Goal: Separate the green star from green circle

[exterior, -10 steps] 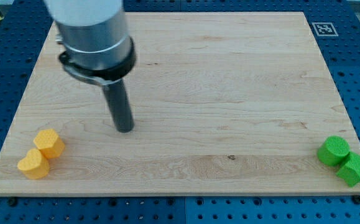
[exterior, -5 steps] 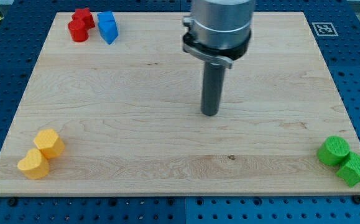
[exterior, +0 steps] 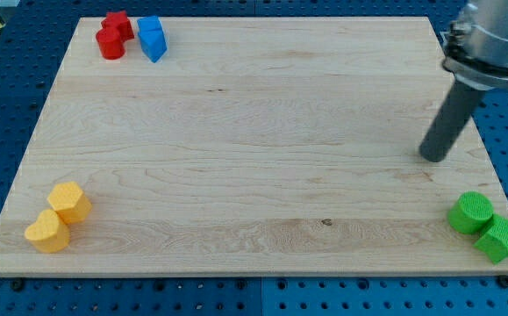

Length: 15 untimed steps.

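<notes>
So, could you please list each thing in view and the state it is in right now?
my tip: on the board, above the green pair, touching nothing.
green circle: touching the green star.
green star: at the board's bottom-right corner.
yellow blocks: touching, bottom-left.
red blocks: top-left.
blue blocks: beside the red.

A single camera looks down at a slant on the wooden board (exterior: 254, 140) from beyond its near long edge, taking in the whole board and some blue pegboard (exterior: 8, 96) around it.
</notes>
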{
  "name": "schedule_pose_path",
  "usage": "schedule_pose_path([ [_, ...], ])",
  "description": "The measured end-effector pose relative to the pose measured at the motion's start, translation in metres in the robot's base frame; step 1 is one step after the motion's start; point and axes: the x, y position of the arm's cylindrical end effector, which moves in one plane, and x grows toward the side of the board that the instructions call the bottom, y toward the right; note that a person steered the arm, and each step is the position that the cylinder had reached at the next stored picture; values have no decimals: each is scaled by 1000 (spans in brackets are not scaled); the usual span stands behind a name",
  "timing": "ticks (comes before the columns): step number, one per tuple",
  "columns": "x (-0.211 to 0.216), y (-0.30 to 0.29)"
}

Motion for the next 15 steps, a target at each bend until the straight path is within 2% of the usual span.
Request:
schedule_pose_path([
  [2,13,62],
  [8,114,103],
  [15,116,28],
])
